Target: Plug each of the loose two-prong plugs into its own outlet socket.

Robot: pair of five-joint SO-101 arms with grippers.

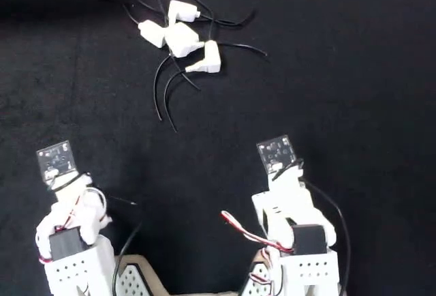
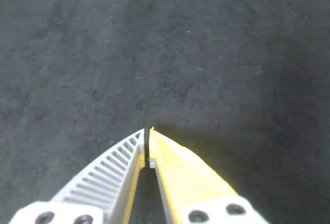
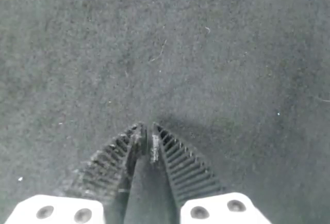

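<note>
- The left gripper (image 2: 148,131) was closed, tips touching, gripping nothing above the black cloth (image 2: 206,53).
- The right gripper (image 3: 147,128) was nearly closed and empty.
- The white plugs and sockets (image 1: 182,39) lay clustered far across the cloth, well apart from both.

Plugs (image 1: 182,39) lie clustered together on the table's (image 1: 340,105) far middle.

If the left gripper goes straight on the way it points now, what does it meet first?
Probably the black table cloth; the left gripper points at a bare patch, depth unclear.
</note>
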